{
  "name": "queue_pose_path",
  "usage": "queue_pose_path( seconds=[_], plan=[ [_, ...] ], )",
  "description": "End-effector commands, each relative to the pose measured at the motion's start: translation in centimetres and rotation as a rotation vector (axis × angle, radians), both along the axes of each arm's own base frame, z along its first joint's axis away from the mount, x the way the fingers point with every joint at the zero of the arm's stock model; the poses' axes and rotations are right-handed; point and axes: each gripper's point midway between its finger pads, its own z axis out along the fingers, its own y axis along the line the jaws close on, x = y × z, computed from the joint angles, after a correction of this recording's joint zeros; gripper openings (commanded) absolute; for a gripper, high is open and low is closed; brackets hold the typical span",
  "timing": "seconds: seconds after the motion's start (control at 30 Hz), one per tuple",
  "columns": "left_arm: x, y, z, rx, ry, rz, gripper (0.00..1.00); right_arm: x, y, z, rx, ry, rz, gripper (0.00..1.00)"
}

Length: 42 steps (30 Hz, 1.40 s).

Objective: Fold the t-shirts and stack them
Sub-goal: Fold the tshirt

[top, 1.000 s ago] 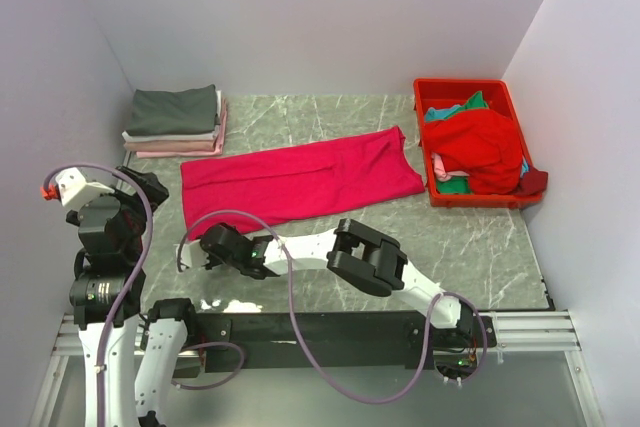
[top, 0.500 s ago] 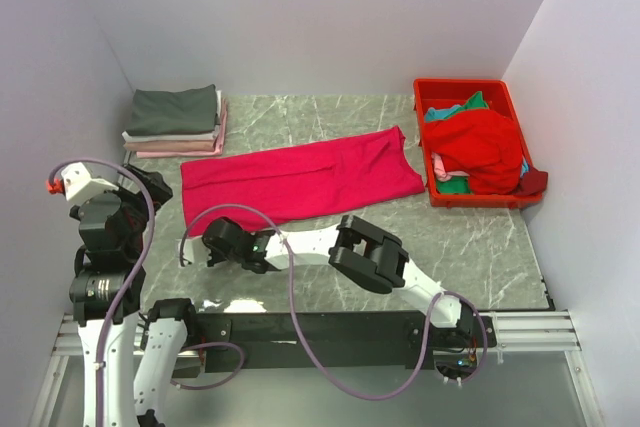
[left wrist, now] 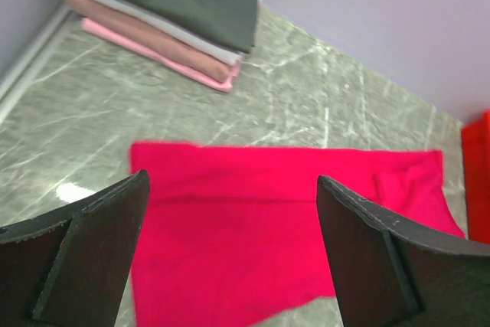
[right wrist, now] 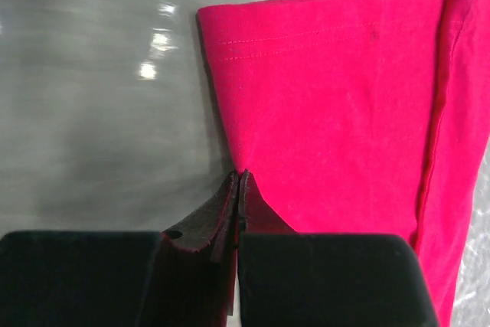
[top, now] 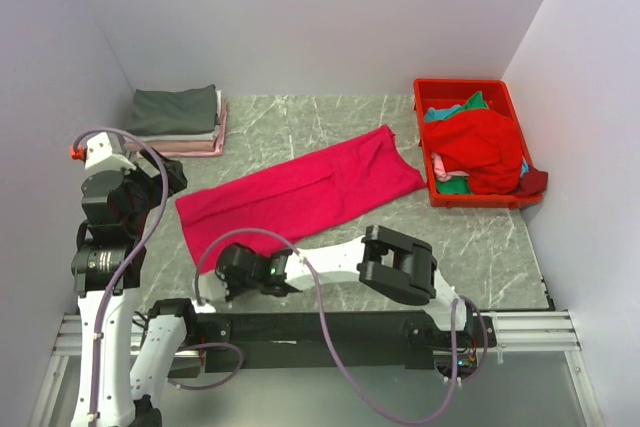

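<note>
The large crimson-pink t-shirt (top: pixel 300 197) lies folded into a long strip, slanted across the table; it also shows in the left wrist view (left wrist: pixel 283 220) and the right wrist view (right wrist: pixel 344 97). My right gripper (top: pixel 237 269) (right wrist: pixel 239 178) is shut on the shirt's near-left edge, low at the table. My left gripper (top: pixel 165 179) (left wrist: pixel 233 181) is open and empty, held above the shirt's left end. A stack of folded shirts (top: pixel 178 119) (left wrist: pixel 176 13), dark grey on top, then white and pink, sits at the back left. Loose red and teal shirts (top: pixel 478 147) fill the bin.
The red plastic bin (top: pixel 460 83) stands at the back right against the wall, with a dark red cloth hanging over its near right corner (top: pixel 533 182). Walls close in the table on the left, back and right. Bare marble table (top: pixel 470 247) lies right of the shirt.
My right gripper has pulled back toward the near edge with the shirt's left end, so the shirt now lies slanted. My left gripper has moved away toward the folded stack.
</note>
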Motion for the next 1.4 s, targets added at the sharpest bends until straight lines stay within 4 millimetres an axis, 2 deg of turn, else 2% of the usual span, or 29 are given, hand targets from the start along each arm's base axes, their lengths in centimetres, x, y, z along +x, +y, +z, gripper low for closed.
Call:
queue_pose_path(
  seconds=[0.0, 0.1, 0.23, 0.33, 0.37, 0.43, 0.47, 0.53, 0.57, 0.6, 0.67, 0.73, 0.77, 0.8, 0.83, 0.87, 0.9, 0.93, 0.97, 1.0, 1.03, 1.07, 1.1, 1.13, 1.17, 1.2, 1.23, 1.27, 1.37],
  plan=[
    [1.1, -1.6, 2.1, 0.024, -0.077, -0.111, 0.95, -4.5, 0.9, 3.5, 0.071, 0.044, 0.076, 0.0],
    [1.5, -2.1, 2.9, 0.022, -0.099, -0.141, 0.95, -6.2, 1.3, 3.8, 0.065, 0.072, 0.091, 0.0],
    [2.7, -3.0, 3.3, 0.02, -0.098, -0.2, 0.95, -10.5, 1.1, 3.1, 0.038, 0.104, 0.175, 0.0],
    [3.9, -4.1, 2.5, -0.002, -0.064, -0.269, 0.93, -10.8, 1.1, 4.1, 0.046, 0.13, 0.149, 0.0],
    [4.1, -4.5, 2.3, -0.008, -0.061, -0.293, 0.93, -10.2, 0.7, 4.8, 0.043, 0.139, 0.124, 0.07],
    [5.0, -5.7, 1.3, -0.034, -0.042, -0.363, 0.95, -9.1, -0.1, 6.1, 0.042, 0.154, 0.109, 0.38],
    [5.3, -6.1, 1.1, -0.042, -0.038, -0.387, 0.96, -7.4, -0.7, 8.1, 0.071, 0.16, 0.08, 0.61],
    [6.2, -7.3, 0.2, -0.068, -0.011, -0.464, 0.95, -5.6, -2.4, 9.1, 0.07, 0.164, 0.06, 0.71],
    [6.8, -7.6, 0.6, -0.069, -0.029, -0.487, 0.94, -5.0, -3.7, 10.9, 0.077, 0.167, 0.081, 0.73],
    [7.1, -8.0, 0.7, -0.079, -0.033, -0.511, 0.94, -3.0, -5.6, 10.7, 0.059, 0.179, 0.054, 0.74],
    [8.7, -8.8, 0.6, -0.098, -0.037, -0.565, 0.92, -2.6, -9.2, 11.3, 0.027, 0.209, 0.098, 0.75],
    [10.3, -9.6, -0.2, -0.127, -0.015, -0.614, 0.91, -0.4, -12.7, 11.1, 0.002, 0.216, 0.06, 0.75],
    [10.9, -10.4, -0.6, -0.135, -0.006, -0.649, 0.89, 0.3, -14.1, 12.7, 0.034, 0.185, 0.06, 0.75],
    [11.8, -11.0, 0.0, -0.12, -0.018, -0.682, 0.88, 0.7, -16.2, 11.3, 0.014, 0.212, 0.033, 0.75],
    [13.3, -11.8, -2.1, -0.133, 0.043, -0.704, 0.87, 3.1, -18.4, 11.3, 0.029, 0.214, -0.047, 0.75],
    [13.6, -14.1, -3.0, -0.122, 0.077, -0.768, 0.84, 4.1, -20.5, 11.7, 0.056, 0.225, -0.107, 0.75],
    [14.4, -15.2, -2.8, -0.074, 0.085, -0.806, 0.83, 4.8, -21.7, 12.1, 0.091, 0.254, -0.14, 0.75],
    [15.9, -16.4, -5.9, -0.073, 0.173, -0.83, 0.82, 7.8, -24.6, 12.7, 0.139, 0.27, -0.251, 0.75],
    [16.1, -18.7, -7.1, -0.047, 0.209, -0.882, 0.81, 8.3, -26.2, 13.9, 0.184, 0.286, -0.297, 0.75],
    [17.5, -19.9, -6.1, 0.009, 0.181, -0.93, 0.77, 8.5, -27.1, 14.4, 0.221, 0.32, -0.309, 0.75],
    [18.3, -21.0, -10.1, -0.001, 0.299, -0.961, 0.75, 9.3, -28.6, 14.9, 0.248, 0.332, -0.356, 0.75],
    [18.6, -22.7, -11.1, 0.02, 0.33, -1.002, 0.73, 10.6, -31.0, 16.1, 0.301, 0.326, -0.447, 0.75],
    [20.1, -23.6, -10.2, 0.07, 0.302, -1.029, 0.72, 11.1, -32.2, 16.5, 0.335, 0.334, -0.488, 0.75],
    [20.7, -24.3, -13.7, 0.07, 0.388, -1.05, 0.71, 11.2, -32.9, 17.2, 0.376, 0.351, -0.502, 0.75],
    [20.9, -25.7, -14.5, 0.091, 0.4, -1.083, 0.71, 11.9, -34.8, 17.9, 0.415, 0.357, -0.57, 0.75],
    [22.1, -26.5, -14.0, 0.128, 0.368, -1.105, 0.71, 12.1, -35.4, 18.2, 0.437, 0.368, -0.591, 0.75],
    [22.7, -27.2, -16.6, 0.131, 0.411, -1.119, 0.7, 11.9, -35.6, 18.4, 0.458, 0.393, -0.585, 0.75],
    [23.2, -28.5, -16.3, 0.15, 0.39, -1.142, 0.7, 12.4, -36.7, 18.7, 0.48, 0.39, -0.622, 0.75],
    [24.2, -30.0, -20.2, 0.188, 0.444, -1.151, 0.69, 12.6, -37.4, 18.9, 0.504, 0.414, -0.64, 0.75]
  ],
)
